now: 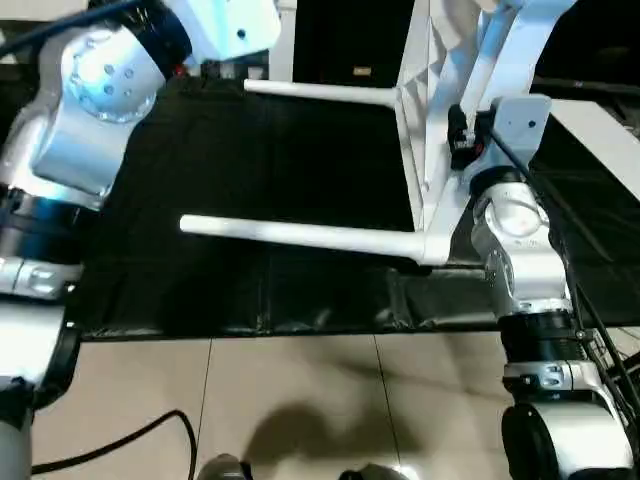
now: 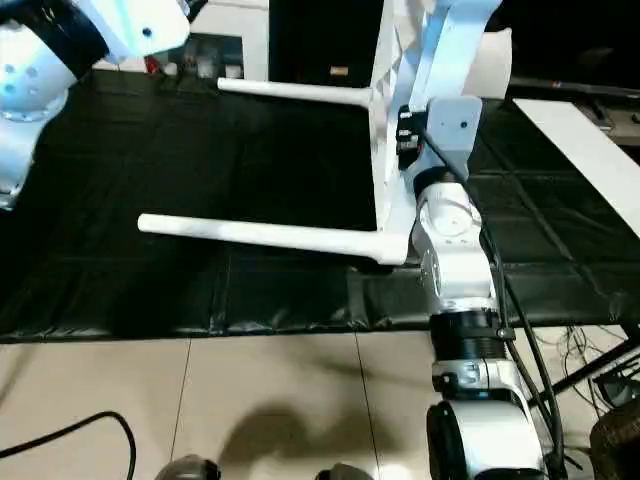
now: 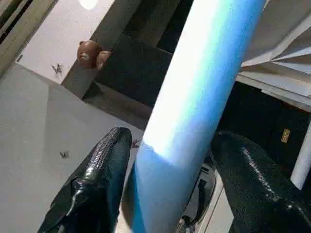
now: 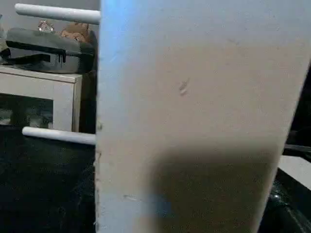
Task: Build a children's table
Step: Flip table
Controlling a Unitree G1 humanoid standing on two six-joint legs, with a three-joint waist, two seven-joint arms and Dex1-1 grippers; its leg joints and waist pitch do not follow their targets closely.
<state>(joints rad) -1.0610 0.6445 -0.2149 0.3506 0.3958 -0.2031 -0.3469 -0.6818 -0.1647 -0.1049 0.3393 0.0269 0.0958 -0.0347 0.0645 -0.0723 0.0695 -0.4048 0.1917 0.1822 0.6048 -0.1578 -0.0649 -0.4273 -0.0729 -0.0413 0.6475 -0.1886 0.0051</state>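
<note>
Your left gripper (image 3: 165,170) straddles white leg (image 3: 194,111), black fingers (image 3: 92,179) parted either side, contact unclear; your right gripper's jaws hidden behind tabletop (image 4: 194,116), grip cannot tell; table (image 1: 425,150) stands on edge on black mat (image 1: 250,170), two fitted legs (image 1: 300,236) pointing left.
</note>
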